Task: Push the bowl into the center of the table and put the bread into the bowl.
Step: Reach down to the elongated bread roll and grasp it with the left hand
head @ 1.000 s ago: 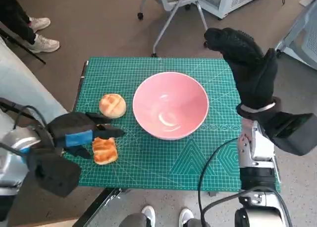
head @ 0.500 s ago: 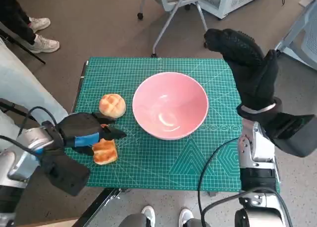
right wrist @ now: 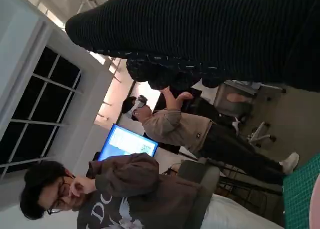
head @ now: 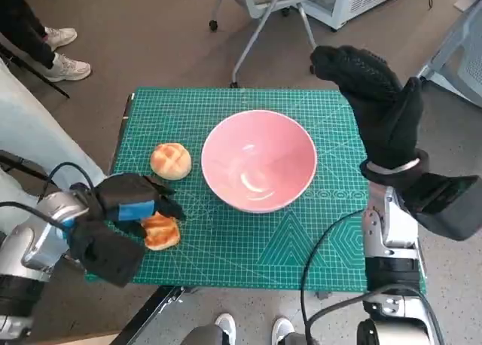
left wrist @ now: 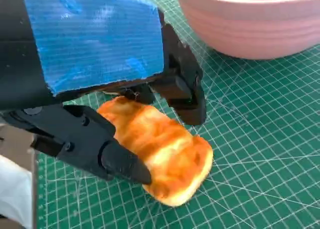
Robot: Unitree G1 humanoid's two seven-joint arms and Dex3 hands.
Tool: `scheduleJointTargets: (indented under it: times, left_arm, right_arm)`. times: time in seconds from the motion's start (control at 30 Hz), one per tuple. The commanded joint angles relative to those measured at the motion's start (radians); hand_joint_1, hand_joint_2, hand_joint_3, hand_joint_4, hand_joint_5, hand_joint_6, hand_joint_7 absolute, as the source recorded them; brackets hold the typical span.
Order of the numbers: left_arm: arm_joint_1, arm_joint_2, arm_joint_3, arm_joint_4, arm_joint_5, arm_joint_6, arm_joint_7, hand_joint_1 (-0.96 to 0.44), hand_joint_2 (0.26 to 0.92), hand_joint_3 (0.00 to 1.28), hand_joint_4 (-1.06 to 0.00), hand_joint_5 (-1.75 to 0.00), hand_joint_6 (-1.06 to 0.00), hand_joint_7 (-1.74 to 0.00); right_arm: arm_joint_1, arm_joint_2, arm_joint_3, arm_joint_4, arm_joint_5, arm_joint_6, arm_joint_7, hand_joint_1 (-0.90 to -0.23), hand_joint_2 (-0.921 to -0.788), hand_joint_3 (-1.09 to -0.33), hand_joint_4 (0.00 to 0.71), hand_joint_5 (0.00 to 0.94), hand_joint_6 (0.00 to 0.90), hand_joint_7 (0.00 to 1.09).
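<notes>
The pink bowl point(head: 258, 160) stands on the green cutting mat point(head: 301, 247), about mid-table; its wall point(left wrist: 250, 29) also shows in the left wrist view. A rectangular golden bread point(head: 161, 233) lies flat on the mat near the front left. My left hand point(head: 132, 202) sits low over it. Its black fingers point(left wrist: 118, 161) straddle the bread point(left wrist: 165, 156), one along each side, closing in. A round bun point(head: 171, 161) lies on the mat to the left of the bowl. My right hand point(head: 376, 104) hangs raised over the mat's far right corner and holds nothing.
An office chair base point(head: 260, 21) stands beyond the table's far edge. A person's feet point(head: 64, 59) are at the far left, and shoes point(head: 226, 326) show at the near edge. Two people point(right wrist: 125, 189) appear in the right wrist view.
My left hand has drawn back and down over the rectangular bread, its fingers curling in around it. The bread, bun, bowl and right hand have stayed put.
</notes>
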Motion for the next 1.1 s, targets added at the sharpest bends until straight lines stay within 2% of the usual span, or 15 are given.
scheduleJointTargets:
  times: [0.03, 0.63, 1.1]
  left_arm:
    - [0.011, -0.002, -0.02, 0.022, -0.016, 0.006, -0.033, -0.01, 0.92, 0.09, -0.69, -1.17, -0.6, -1.12]
    - [0.029, 0.029, 0.013, -0.056, -0.089, -0.008, -0.069, 0.0, 0.92, 0.05, -0.71, -1.09, -0.65, -1.2]
    - [0.037, 0.052, 0.073, -0.126, -0.158, 0.002, -0.084, 0.0, 0.92, 0.05, -0.71, -1.11, -0.65, -1.16]
  right_arm:
    - [0.023, 0.002, -0.002, 0.002, 0.009, 0.014, 0.012, -0.678, -0.921, -0.776, 0.148, 0.0, -0.001, 0.55]
    - [0.015, 0.01, -0.005, 0.017, 0.016, 0.012, 0.022, -0.675, -0.921, -0.776, 0.147, 0.0, -0.001, 0.54]
    - [0.015, 0.009, -0.01, 0.024, 0.021, 0.011, 0.034, -0.667, -0.921, -0.774, 0.148, 0.001, -0.001, 0.55]
